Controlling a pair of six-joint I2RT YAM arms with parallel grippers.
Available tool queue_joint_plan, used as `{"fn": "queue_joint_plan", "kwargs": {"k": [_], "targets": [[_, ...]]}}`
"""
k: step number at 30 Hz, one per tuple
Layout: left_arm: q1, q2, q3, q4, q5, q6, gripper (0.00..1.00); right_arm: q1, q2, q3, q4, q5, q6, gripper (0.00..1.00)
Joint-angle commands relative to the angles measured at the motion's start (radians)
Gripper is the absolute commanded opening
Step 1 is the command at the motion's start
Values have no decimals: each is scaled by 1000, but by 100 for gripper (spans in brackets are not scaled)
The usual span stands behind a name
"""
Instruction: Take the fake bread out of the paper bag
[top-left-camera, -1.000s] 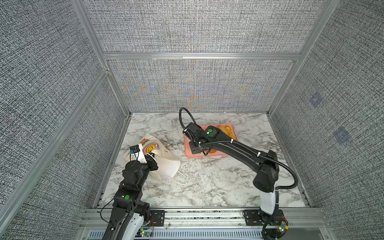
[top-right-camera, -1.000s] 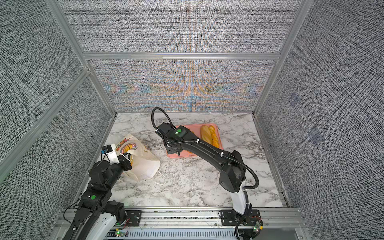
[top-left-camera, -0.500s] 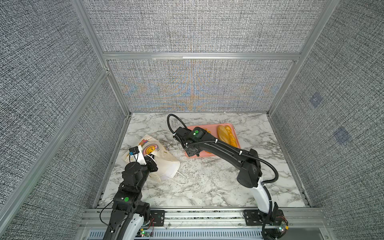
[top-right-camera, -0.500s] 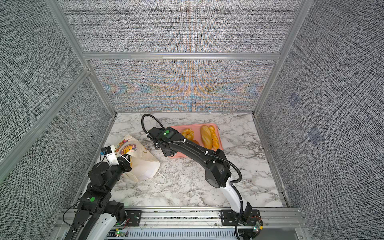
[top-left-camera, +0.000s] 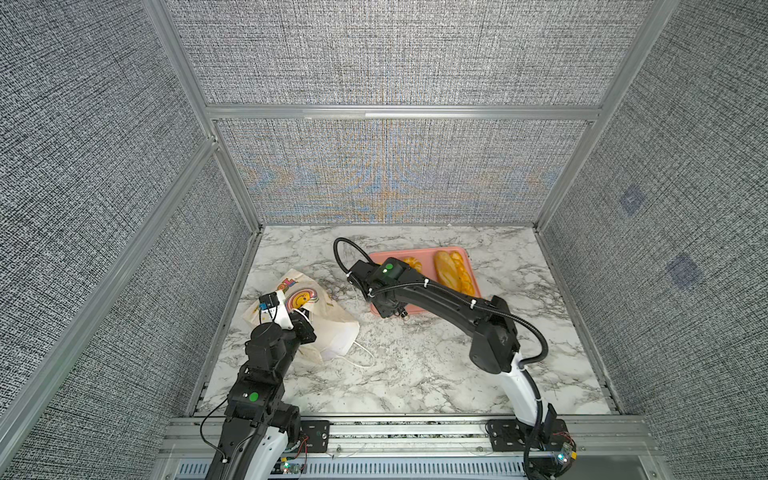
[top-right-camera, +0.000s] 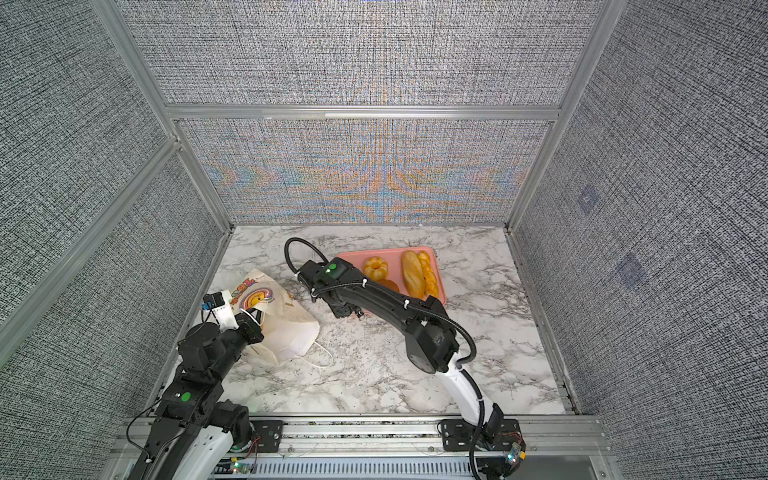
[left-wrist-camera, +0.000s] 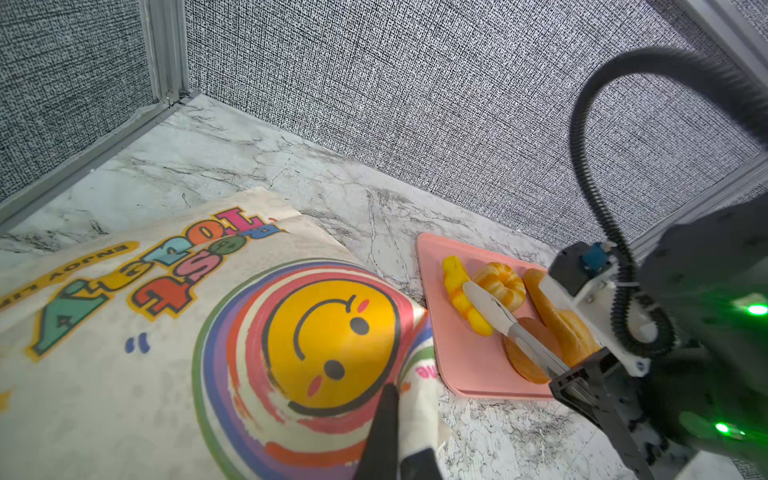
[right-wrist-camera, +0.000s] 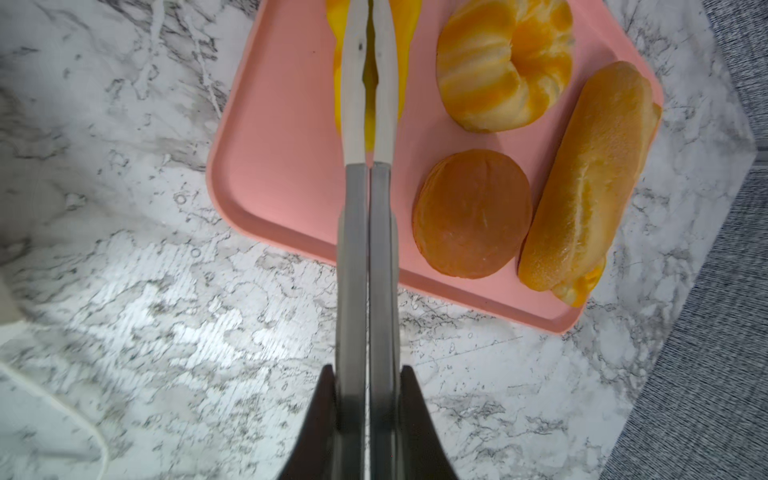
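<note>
We hold the paper bag (left-wrist-camera: 137, 374) and the tongs (right-wrist-camera: 368, 249).
Our left gripper (left-wrist-camera: 397, 432) pinches the paper bag's edge; our right gripper (right-wrist-camera: 368, 374) squeezes the tongs shut over bread (right-wrist-camera: 402, 45) on the tray (right-wrist-camera: 282, 166).

The white marble worktop (top-left-camera: 415, 374) carries two things directly. A bag (top-left-camera: 332, 328) lies on its side near the left wall, its cord handle (top-left-camera: 362, 358) trailing on the marble. A pink tray (right-wrist-camera: 282, 166) sits flat toward the back middle, apart from the bag.
</note>
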Motion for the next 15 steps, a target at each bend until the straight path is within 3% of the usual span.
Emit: {"fn": "queue_joint_plan", "kwargs": {"k": [1,8,15], "targets": [[1,5,12,-30,-5,-7,0,-34,-138,-175,252,-175,73,0],[1,0,15,-40,-9,-10,0,-131,-348,-568,676,-494,186,0],[2,3,24,-46,-7,-11,0,-216,-468,-946,1182,-754,423,0]]}}
